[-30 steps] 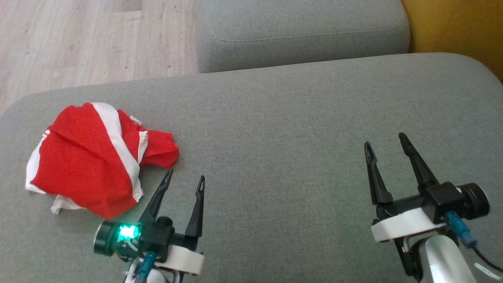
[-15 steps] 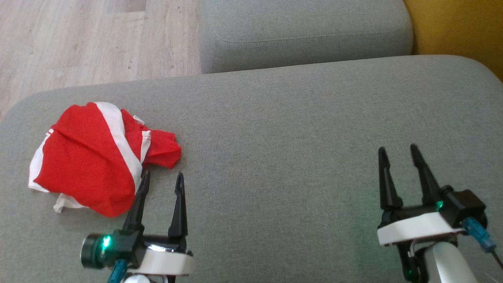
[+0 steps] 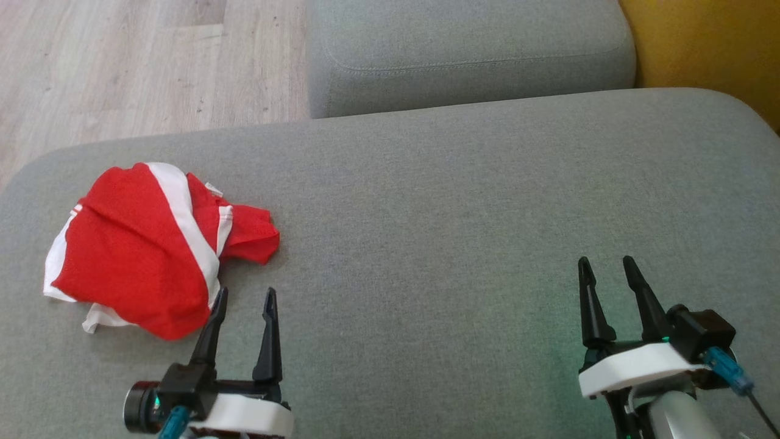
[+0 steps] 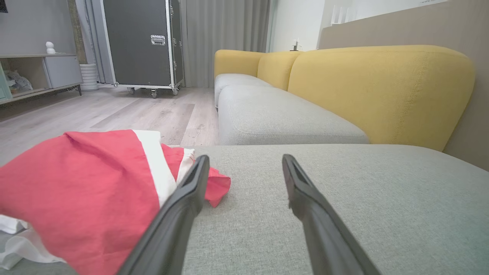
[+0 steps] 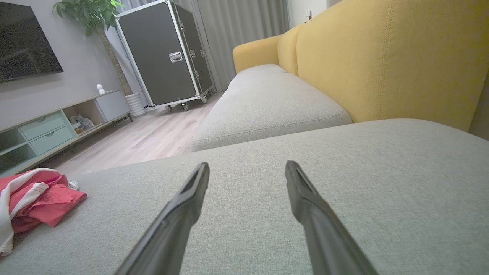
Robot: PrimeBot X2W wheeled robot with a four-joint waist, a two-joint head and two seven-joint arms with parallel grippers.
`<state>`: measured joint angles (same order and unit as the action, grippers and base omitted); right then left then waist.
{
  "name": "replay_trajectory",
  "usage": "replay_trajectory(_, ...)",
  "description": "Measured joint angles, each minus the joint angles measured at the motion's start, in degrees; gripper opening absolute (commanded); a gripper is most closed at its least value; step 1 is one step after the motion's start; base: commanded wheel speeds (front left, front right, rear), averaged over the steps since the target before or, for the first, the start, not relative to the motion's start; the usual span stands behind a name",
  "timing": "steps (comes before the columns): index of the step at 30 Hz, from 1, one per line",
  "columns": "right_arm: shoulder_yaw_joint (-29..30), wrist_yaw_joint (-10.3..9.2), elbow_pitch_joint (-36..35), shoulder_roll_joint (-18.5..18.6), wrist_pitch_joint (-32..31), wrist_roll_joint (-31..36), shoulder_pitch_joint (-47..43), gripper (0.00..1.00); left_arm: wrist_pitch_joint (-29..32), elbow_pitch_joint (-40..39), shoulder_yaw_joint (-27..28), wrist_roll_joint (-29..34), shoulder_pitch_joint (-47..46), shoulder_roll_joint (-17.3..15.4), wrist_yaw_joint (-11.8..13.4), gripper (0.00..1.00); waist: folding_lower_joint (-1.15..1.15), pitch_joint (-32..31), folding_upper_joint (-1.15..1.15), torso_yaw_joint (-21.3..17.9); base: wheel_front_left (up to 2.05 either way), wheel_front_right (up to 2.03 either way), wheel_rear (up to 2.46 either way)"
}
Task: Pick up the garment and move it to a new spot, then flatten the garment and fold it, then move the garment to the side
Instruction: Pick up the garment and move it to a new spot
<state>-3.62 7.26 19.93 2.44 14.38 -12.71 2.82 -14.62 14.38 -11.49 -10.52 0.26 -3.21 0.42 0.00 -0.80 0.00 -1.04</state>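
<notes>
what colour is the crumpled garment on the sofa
Red with white stripes, the crumpled mesh garment; clearest in the head view.

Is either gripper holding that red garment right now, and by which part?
Nothing is held. The left gripper and right gripper are both open and empty; the garment lies crumpled on the grey cushion.

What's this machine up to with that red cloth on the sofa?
A two-armed robot is about to tidy a crumpled red and white garment that lies on the grey sofa seat. It holds nothing at this moment. Its left hand is open right beside the garment's near edge. Its right hand is open too, far off over bare cushion.
</notes>
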Motion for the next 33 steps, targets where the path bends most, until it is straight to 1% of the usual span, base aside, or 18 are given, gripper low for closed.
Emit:
replay_trajectory(5, -0.4, 0.00, -0.2, 0.0, 0.0, 0.2, 0.0, 1.00, 0.0, 0.0, 0.7, 0.0, 0.0, 0.2, -0.1, 1.00, 0.00, -0.1, 0.00, 0.3, 0.00, 0.00, 0.00)
replay_trajectory(7, -0.8, 0.00, -0.6, 0.0, 0.0, 0.5, 0.0, 1.00, 0.0, 0.1, 0.9, 0.2, 0.0, 0.2, -0.5, 1.00, 0.00, -0.1, 0.00, 0.6, 0.00, 0.00, 0.00)
replay_trajectory(12, -2.9, 0.00, -0.7, 0.0, 0.0, 0.4, 0.0, 1.00, 0.0, 0.0, 2.5, 0.5, 0.0, 0.3, -0.4, 1.00, 0.00, -0.5, 0.00, 2.7, 0.00, 0.00, 0.00)
replay_trajectory(19, -6.4, 0.00, -1.2, 0.1, 0.0, -0.9, -0.2, 1.00, 0.0, 0.1, 4.3, 1.6, 0.1, 0.3, -0.4, 1.00, 0.00, -1.4, 0.00, 7.5, 0.00, 0.00, 0.00)
replay_trajectory(24, -10.2, 0.00, -0.8, 0.1, 0.0, -2.7, -0.9, 1.00, 0.0, 0.1, 6.2, 2.4, 0.9, 0.3, -0.5, 1.00, 0.00, -2.3, 0.00, 11.2, 0.00, 0.00, 0.00)
replay_trajectory(26, -11.0, 0.00, -0.8, 0.1, 0.0, -3.3, -1.4, 1.00, 0.0, 0.1, 6.8, 2.6, 1.6, 0.3, -1.0, 1.00, 0.00, -2.7, 0.00, 12.7, 0.00, 0.00, 0.00)
replay_trajectory(32, -12.8, 0.00, -1.4, 0.1, 0.0, -4.7, -1.6, 1.00, 0.0, 0.1, 8.3, 3.5, 2.5, 0.3, -1.1, 1.00, 0.00, -3.9, 0.00, 17.0, 0.00, 0.00, 0.00)
replay_trajectory(33, -13.1, 0.00, -1.4, 0.1, 0.0, -5.0, -1.7, 1.00, 0.0, 0.1, 8.6, 3.5, 2.6, 0.3, -1.5, 1.00, 0.00, -4.1, 0.00, 17.6, 0.00, 0.00, 0.00)
